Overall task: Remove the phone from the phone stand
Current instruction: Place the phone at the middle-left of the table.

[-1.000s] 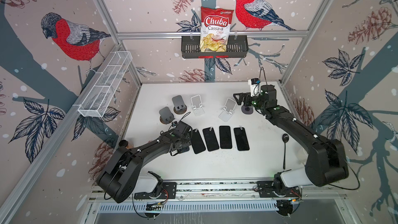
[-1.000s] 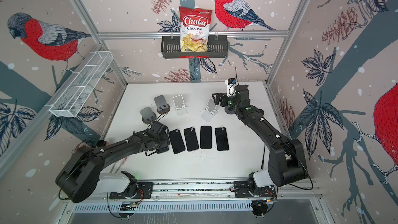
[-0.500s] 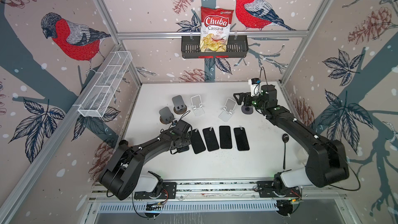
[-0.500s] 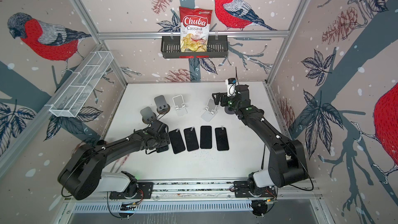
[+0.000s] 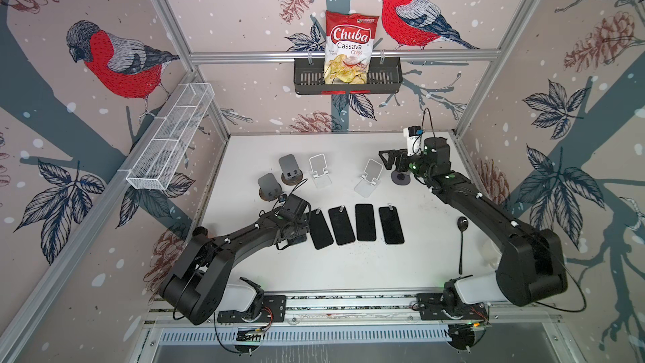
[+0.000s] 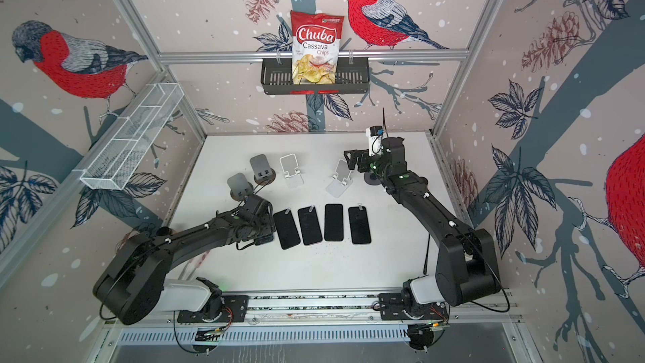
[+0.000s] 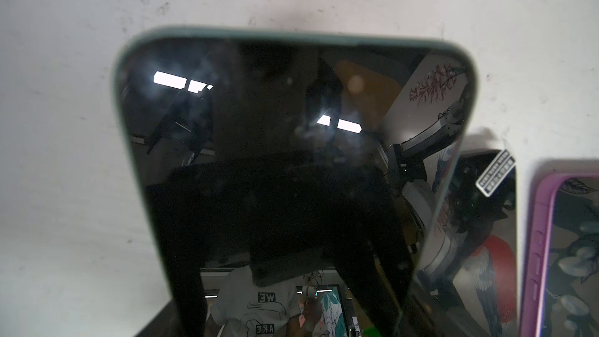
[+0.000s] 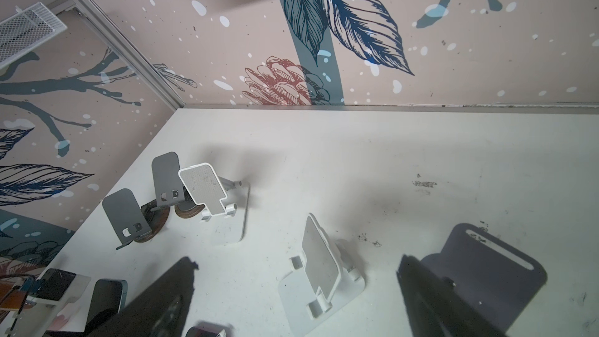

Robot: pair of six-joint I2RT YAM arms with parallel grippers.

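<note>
While your left gripper (image 5: 294, 233) hangs pointing down at the end of the row of four phones (image 5: 364, 222) nearest the left arm, a fifth phone (image 7: 291, 157) in a greenish case is held in it, tilted with its far end raised. It sits just beside the row's end phone and roughly parallel to it.

In the left wrist view that phone fills most of the frame, dark screen up, over the white table (image 7: 64, 124). The finger tips show there, dark and blurred, at the bottom, and they grip the phone's edges.

Your right gripper (image 5: 385, 160) is behind the row, past its opposite end, with its jaws spread wide and nothing held. In the right wrist view its two dark fingers (image 8: 162, 299) frame one of the white stands (image 8: 324, 270), and the dark stand (image 8: 486, 270) is just beside the other finger. The second white stand and the two grey stands (image 5: 289, 168) are also behind the row, towards its left-arm end. All five phones are off the stands, and the row's four lie flat on the table.

Compared with a second ago, little has changed. The left arm's rear links have shifted slightly, but its gripper is over the same spot beside the row. The right arm, the row and the stands have not moved.
</note>
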